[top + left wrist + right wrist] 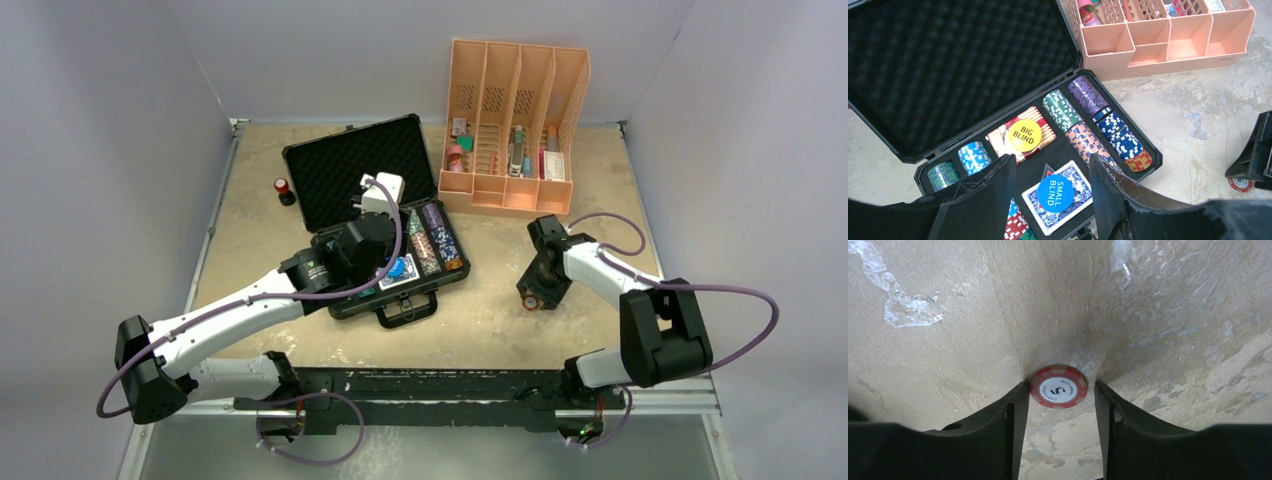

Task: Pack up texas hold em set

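Observation:
The black briefcase [340, 172] lies open on the table with its foam lid [948, 65] up. Its tray holds stacks of multicoloured poker chips [1088, 97]. A yellow BIG BLIND button [1025, 135] rests on a red card deck [1046, 131], and a blue SMALL BLIND button [1055, 193] rests on a blue deck [1079, 181]. My left gripper [1050, 167] hangs open above the blue deck, holding nothing. My right gripper [1060, 388] points down at the table right of the case. A single red chip [1058, 386] lies flat between its tips. The left tip touches the chip; the right stands a little off.
The orange slotted organizer [515, 130] stands at the back right, just behind the case's right corner. A small red-topped black cylinder [283, 188] sits left of the lid. Bare tabletop [500, 320] lies between the case and the right arm.

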You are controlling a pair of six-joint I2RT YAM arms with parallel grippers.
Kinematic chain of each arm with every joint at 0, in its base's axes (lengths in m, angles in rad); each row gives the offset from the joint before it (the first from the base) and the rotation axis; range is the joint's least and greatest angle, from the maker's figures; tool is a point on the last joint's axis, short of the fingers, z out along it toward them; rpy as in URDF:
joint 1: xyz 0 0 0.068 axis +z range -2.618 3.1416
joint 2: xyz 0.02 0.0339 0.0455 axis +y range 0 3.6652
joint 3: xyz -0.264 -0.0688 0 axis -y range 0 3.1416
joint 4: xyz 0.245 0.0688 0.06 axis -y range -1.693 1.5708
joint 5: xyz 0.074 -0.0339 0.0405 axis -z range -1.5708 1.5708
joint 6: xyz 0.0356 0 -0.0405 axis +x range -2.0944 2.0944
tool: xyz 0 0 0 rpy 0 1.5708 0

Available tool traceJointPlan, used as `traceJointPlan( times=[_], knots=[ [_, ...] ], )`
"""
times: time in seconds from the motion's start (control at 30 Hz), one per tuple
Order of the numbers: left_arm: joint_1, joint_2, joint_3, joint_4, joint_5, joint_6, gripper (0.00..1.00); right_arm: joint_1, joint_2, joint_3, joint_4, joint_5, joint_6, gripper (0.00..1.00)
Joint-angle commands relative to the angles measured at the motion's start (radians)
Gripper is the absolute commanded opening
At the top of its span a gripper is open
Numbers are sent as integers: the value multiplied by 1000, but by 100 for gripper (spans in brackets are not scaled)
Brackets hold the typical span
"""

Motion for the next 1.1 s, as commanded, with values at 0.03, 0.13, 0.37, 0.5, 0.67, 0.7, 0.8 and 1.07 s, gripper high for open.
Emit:
traceJointPlan(
  times=[0.03, 0.13, 0.37, 0.5, 0.67, 0.7, 0.8, 1.07],
  knots=[
    [1, -30, 4, 45, 0, -7, 55, 6, 17, -42, 64, -55, -10, 45],
    [0, -27, -2, 48, 3, -12, 55, 6, 21, -38, 78, -56, -21, 42],
    [1, 19, 2, 38, 41, -92, 65, 7, -6, 23, 57, -71, -43, 41],
    [2, 60, -44, 141, 196, -149, 67, 7, -53, 73, 37, -110, -52, 41],
    [2, 136, -92, 329, 398, -266, 68, 7, -120, 110, 45, -182, -66, 41],
    [2, 204, -105, 433, 478, -328, 68, 6, -155, 119, 60, -224, -75, 41],
    [1, 289, -114, 550, 544, -407, 68, 6, -188, 124, 83, -286, -87, 41],
    [1, 482, -188, 985, 632, -602, 57, 6, -255, 127, 145, -428, -102, 41]
  ],
)
